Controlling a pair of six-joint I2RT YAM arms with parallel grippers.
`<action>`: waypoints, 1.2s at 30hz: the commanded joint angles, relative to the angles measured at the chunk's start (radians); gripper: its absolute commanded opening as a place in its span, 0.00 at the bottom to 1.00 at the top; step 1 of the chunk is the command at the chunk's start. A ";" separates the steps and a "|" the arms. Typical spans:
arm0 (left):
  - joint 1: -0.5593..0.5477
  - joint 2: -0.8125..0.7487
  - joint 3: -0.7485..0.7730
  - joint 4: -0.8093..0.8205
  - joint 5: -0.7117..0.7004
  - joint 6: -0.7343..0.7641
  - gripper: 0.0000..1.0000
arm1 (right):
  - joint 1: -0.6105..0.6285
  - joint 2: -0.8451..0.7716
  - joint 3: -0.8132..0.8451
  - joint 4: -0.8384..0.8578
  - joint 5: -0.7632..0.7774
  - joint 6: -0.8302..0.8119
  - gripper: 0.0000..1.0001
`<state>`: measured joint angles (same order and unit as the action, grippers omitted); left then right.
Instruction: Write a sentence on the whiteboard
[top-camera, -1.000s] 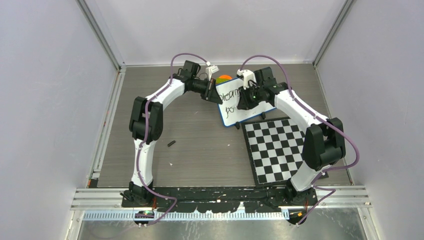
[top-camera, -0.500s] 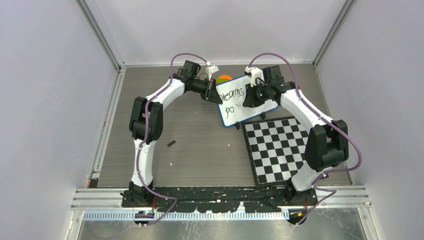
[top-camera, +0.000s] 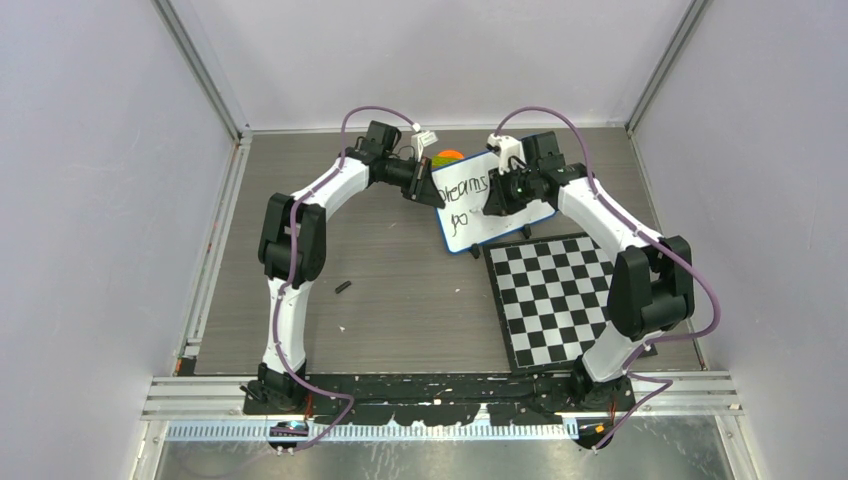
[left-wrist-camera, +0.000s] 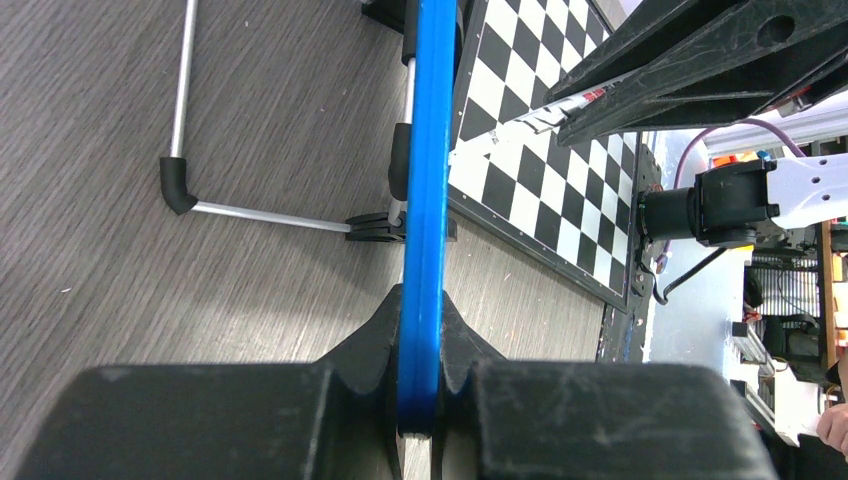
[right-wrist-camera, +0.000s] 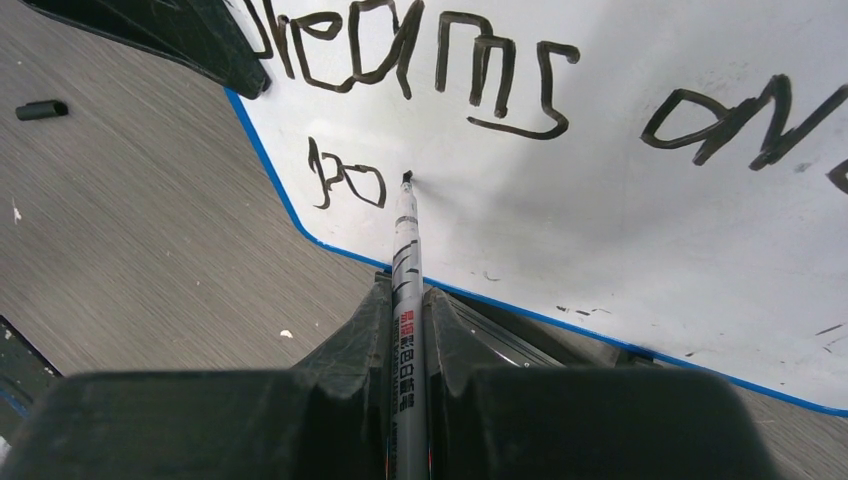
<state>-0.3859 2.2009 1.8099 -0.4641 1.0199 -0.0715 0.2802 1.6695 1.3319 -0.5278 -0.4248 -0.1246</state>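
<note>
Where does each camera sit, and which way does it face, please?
Top external: above and behind the bases, looking down at the table; both arms show.
Left wrist: along the left gripper, shut on the whiteboard's rim.
Right wrist: along the right gripper, holding a marker at the sentence.
Shared: the whiteboard, in all three.

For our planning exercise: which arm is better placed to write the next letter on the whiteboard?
Right. Its jaws grip the marker, tip beside the unfinished sentence; the left jaws clamp the whiteboard.
</note>
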 joint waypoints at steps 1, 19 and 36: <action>-0.004 -0.010 0.009 -0.008 0.000 -0.007 0.00 | 0.017 0.004 0.025 0.032 -0.010 -0.001 0.00; -0.005 -0.004 0.012 -0.011 0.000 -0.007 0.00 | -0.024 -0.023 -0.031 0.000 0.038 -0.055 0.00; -0.005 -0.004 0.016 -0.011 -0.006 -0.010 0.00 | 0.031 -0.004 0.001 -0.002 0.005 -0.025 0.00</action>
<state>-0.3862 2.2009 1.8099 -0.4637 1.0180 -0.0723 0.3035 1.6711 1.2827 -0.5598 -0.4198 -0.1551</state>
